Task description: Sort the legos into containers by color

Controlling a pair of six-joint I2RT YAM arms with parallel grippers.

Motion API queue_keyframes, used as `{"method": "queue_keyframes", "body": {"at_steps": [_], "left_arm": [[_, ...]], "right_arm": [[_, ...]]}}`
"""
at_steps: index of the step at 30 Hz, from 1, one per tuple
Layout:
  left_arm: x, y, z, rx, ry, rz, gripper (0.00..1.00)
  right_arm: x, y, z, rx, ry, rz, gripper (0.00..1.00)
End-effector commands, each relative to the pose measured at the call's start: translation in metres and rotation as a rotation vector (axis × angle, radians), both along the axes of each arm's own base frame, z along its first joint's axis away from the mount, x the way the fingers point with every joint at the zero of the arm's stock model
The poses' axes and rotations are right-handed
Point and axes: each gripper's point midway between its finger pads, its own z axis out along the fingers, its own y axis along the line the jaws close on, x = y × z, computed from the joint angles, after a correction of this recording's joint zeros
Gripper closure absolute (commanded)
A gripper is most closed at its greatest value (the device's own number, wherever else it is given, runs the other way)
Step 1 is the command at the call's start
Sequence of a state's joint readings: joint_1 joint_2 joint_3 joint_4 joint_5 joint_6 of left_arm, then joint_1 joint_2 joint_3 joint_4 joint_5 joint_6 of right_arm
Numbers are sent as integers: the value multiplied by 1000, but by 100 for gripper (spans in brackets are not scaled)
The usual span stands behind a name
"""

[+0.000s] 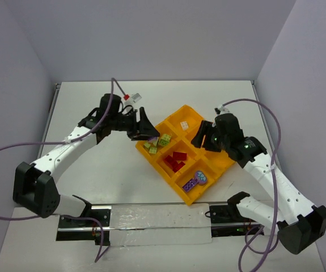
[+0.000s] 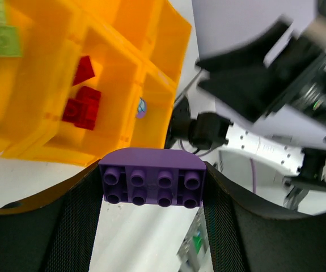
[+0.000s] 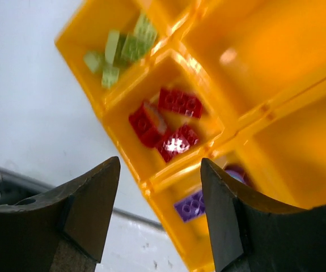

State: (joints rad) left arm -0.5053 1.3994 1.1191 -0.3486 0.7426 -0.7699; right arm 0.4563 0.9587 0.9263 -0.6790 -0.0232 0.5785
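Centre of the overhead view: left gripper (image 2: 153,195) grips a purple studded plastic brick (image 2: 151,182) beside the orange-yellow plastic tray (image 1: 222,161); right gripper (image 3: 160,164) hangs open (empty) above it.

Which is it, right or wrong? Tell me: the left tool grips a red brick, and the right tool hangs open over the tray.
Wrong colour. The left tool grips a purple brick, seen in the left wrist view, and the right tool hangs open over the tray.

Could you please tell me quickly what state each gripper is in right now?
Left gripper: closed on a purple lego brick.
Right gripper: open, holding nothing.
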Motion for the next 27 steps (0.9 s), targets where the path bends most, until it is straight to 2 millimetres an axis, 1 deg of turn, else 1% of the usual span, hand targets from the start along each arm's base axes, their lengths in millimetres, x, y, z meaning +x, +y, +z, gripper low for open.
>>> {"method": "queue_keyframes", "body": {"at_steps": [1, 3, 4, 5, 6, 7, 8, 10, 11, 14, 18, 19, 21, 25, 26, 27], "left_arm": [[-28, -45, 4, 34, -88, -260, 100], [-41, -67, -9, 96, -87, -342, 100], [-47, -78, -21, 130, -75, -370, 100], [-48, -86, -19, 138, -89, -383, 100], [-52, -91, -26, 154, -79, -397, 100], [-55, -105, -26, 160, -99, -420, 100], [-59, -109, -35, 180, -91, -430, 100], [-62, -121, -37, 209, -124, -459, 100], [-71, -126, -51, 258, -108, -483, 100], [-94, -140, -67, 320, -123, -563, 100], [-110, -148, -79, 350, -141, -596, 99], [-113, -149, -82, 359, -135, -595, 98], [-112, -152, -84, 364, -134, -587, 90], [-108, -157, -87, 391, -162, -569, 66], [-108, -158, -85, 389, -164, -570, 57], [-108, -160, -83, 384, -170, -573, 42]], "right_arm": [[48, -21, 54, 30, -178, -38, 33], [67, -32, 73, 46, -222, -67, 33], [75, -36, 83, 47, -240, -80, 33], [79, -42, 88, 44, -247, -93, 33], [82, -49, 85, 35, -239, -110, 33], [88, -62, 100, 25, -270, -143, 32], [90, -69, 104, 19, -280, -160, 32], [92, -81, 110, 12, -295, -187, 32], [92, -92, 116, 8, -309, -213, 32], [88, -111, 122, 3, -329, -254, 32], [82, -114, 121, -1, -334, -258, 32], [80, -115, 121, 1, -339, -259, 32], [79, -113, 119, 6, -336, -251, 32], [78, -112, 118, 11, -337, -246, 32], [78, -112, 118, 12, -338, -247, 32], [78, -112, 118, 11, -338, -246, 32]]}}
